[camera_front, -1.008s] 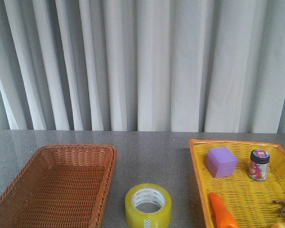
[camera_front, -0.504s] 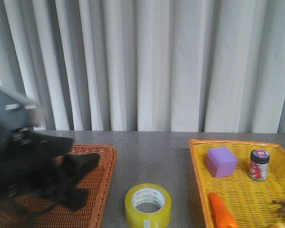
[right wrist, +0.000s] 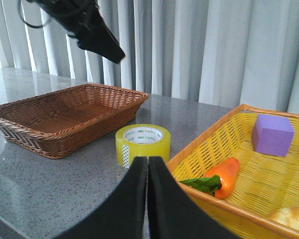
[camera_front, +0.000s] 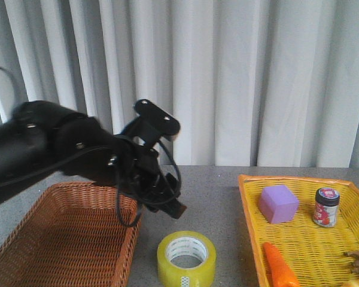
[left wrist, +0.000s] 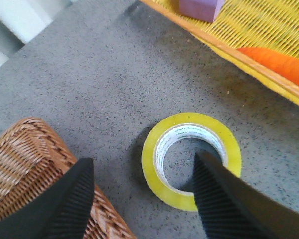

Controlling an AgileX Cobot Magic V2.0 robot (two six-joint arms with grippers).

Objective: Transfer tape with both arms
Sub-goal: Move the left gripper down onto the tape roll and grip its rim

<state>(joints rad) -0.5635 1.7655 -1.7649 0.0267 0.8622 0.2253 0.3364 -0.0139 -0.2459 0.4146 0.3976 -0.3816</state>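
One tape (camera_front: pixel 186 259) roll: translucent yellow, wide, with a white printed core, lying flat on the tabletop (camera_front: pixel 203 197) between the two baskets. It touches neither basket. The tabletop is grey speckled stone, matte.

One brown basket (camera_front: pixel 66 239): woven wicker, rectangular, shallow, on the left. One yellow basket (camera_front: pixel 347 251): plastic lattice, orange rim, on the right. The yellow basket holds one purple cube (camera_front: pixel 279 204), smooth and matte; one small jar (camera_front: pixel 326 207) with a dark lid and printed label, upright; one orange carrot (camera_front: pixel 279 268) with green leaves seen in the right wrist view. A pale, rough-surfaced item sits at the basket's near corner; its identity cannot be determined.

Left arm (camera_front: pixel 60 155): bulky, black, with looped black cables, extended over the brown basket's right rim. Left claw (left wrist: pixel 142 191): two ribbed black fingers (left wrist: pixel 217 199), spread apart, holding nothing, above the tape; in the left wrist view one finger overlaps the roll's hole and the other lies over the brown basket's rim.

Right claw (right wrist: pixel 147 199): two smooth black fingers pressed together, nothing between them, well above the tabletop.

Backdrop: grey-white pleated curtains, full width.
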